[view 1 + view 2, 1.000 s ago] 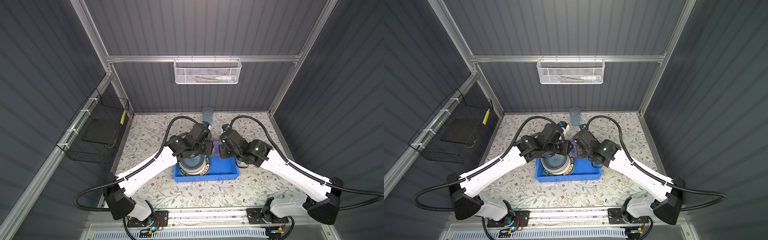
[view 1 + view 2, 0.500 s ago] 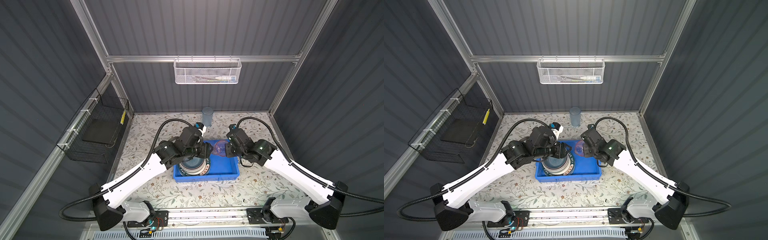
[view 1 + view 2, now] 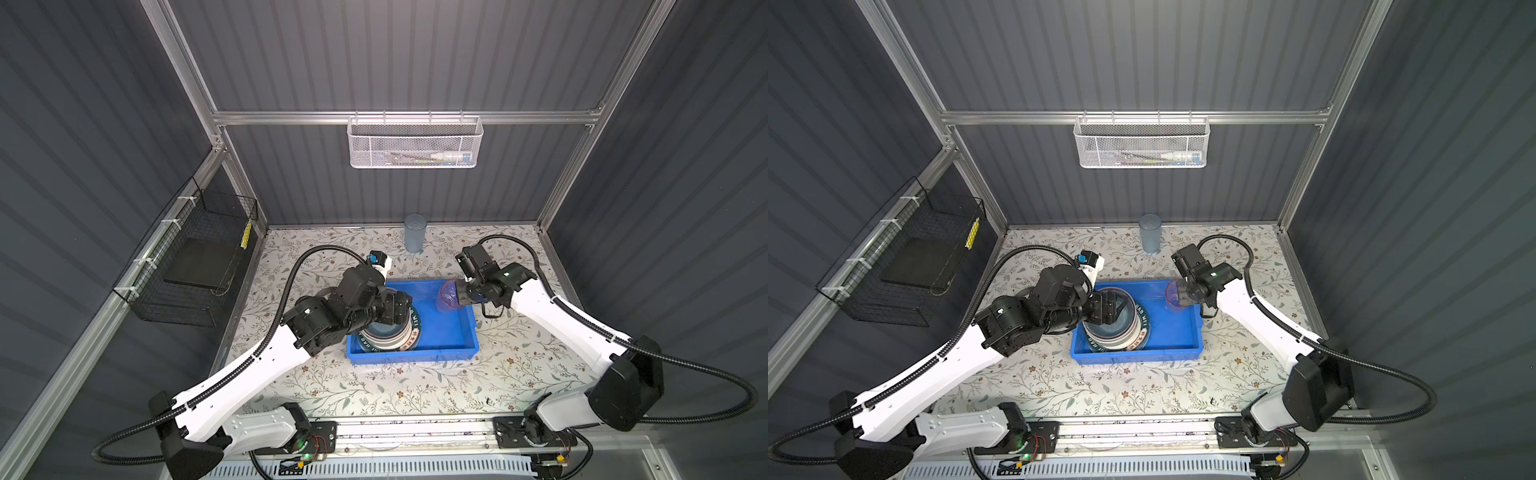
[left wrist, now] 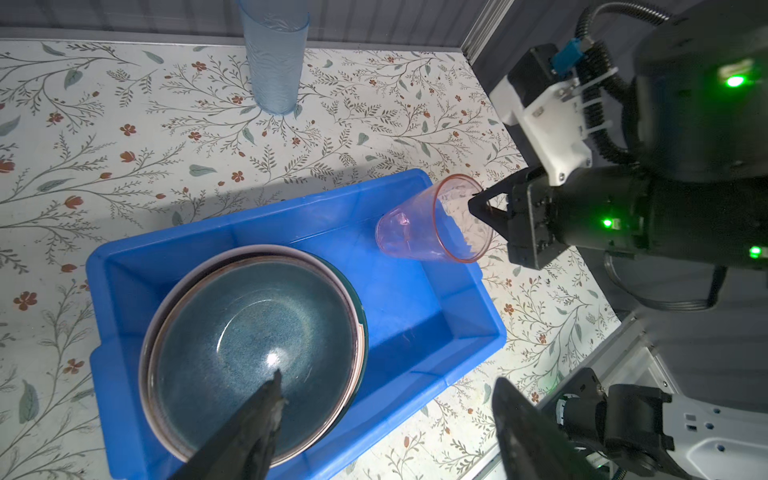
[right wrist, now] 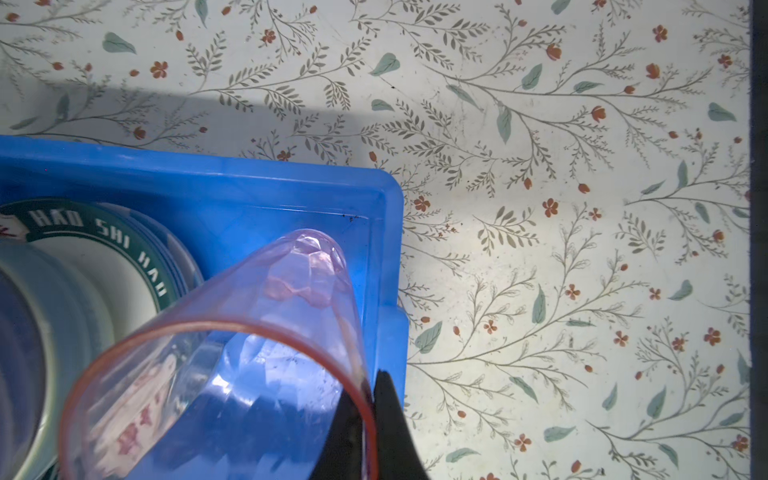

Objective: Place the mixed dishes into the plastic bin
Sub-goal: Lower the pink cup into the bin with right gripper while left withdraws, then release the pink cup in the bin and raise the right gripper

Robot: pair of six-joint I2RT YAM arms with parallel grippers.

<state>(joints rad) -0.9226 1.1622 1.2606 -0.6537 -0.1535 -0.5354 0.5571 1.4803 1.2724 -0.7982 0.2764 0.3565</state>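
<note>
1. The left gripper (image 3: 1115, 309) is seen with its jaws spread wide and nothing between them. A second ago they were set narrower at the pink tumbler. The dark-blue bowl (image 4: 257, 332) lies free beneath them, topmost in the left half of the plastic bin (image 4: 436, 332). It is held by neither gripper, so that dish can be counted as placed.
2. The bowl is round and deep, with a glossy, speckled glaze. It is nested in a lilac bowl (image 4: 149, 332), of which only the rim is shown. Under both, a flat green-lettered plate (image 5: 104, 237) with a glossy white face is seen.
3. The bin is of smooth, bright blue moulded plastic, rectangular and shallow, with a rolled rim. It is set near the middle of the table (image 3: 374, 386), and its right half is bare.
4. The blue tumbler (image 3: 414, 239) is left upright by the table's far edge, well apart from the bin. It is tall and translucent, with a wavy embossed wall, and is not yet placed.
5. The pink tumbler (image 4: 424, 228) is pinched at its rim by the right gripper (image 4: 482, 205), one finger inside and one outside. It has been carried from the middle of the bin's far rim to the far right corner, and is tilted with its base downward. Whether the base touches the floor cannot be told. The wall is thin, faceted and tapered, so a slip is judged possible.
</note>
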